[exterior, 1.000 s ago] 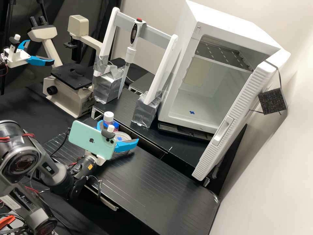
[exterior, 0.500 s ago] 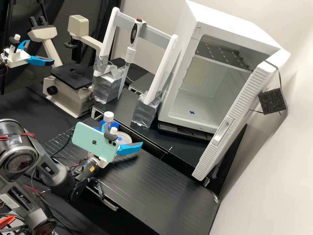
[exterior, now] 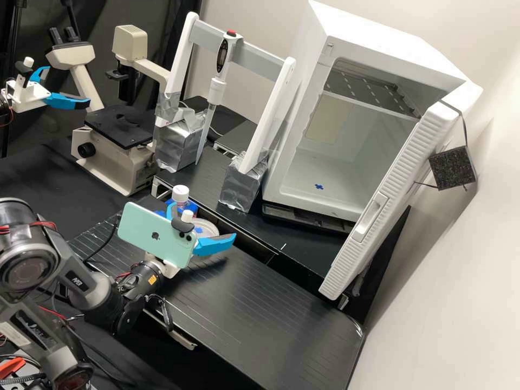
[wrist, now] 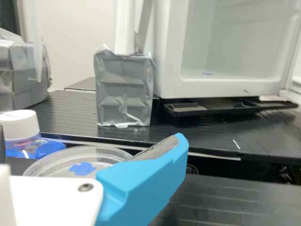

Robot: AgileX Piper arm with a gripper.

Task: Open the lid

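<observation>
In the high view the gripper (exterior: 203, 221) stands open around a round clear dish (exterior: 208, 226), whose lid bears a blue cross; a phone and one finger hide part of the dish. The wrist view shows the gripper (wrist: 91, 140) with one blue finger (wrist: 146, 181) by the dish's rim and a dark sliver of the other at the edge. The clear lid (wrist: 101, 153) lies flat on the dish, its blue cross (wrist: 82, 168) in view. I cannot tell whether either finger touches it.
A white-capped bottle (exterior: 180, 195) in a blue holder stands close behind the dish. Farther back are a silver-taped pipette stand (exterior: 241, 187), a microscope (exterior: 116, 157) and a white open-doored incubator (exterior: 295, 200). Black ribbed bench (exterior: 271, 303) extends to the right.
The gripper has shifted a little right in the high view, then very slightly back left, its fingers still apart. The dish and bottle have stayed where they were.
</observation>
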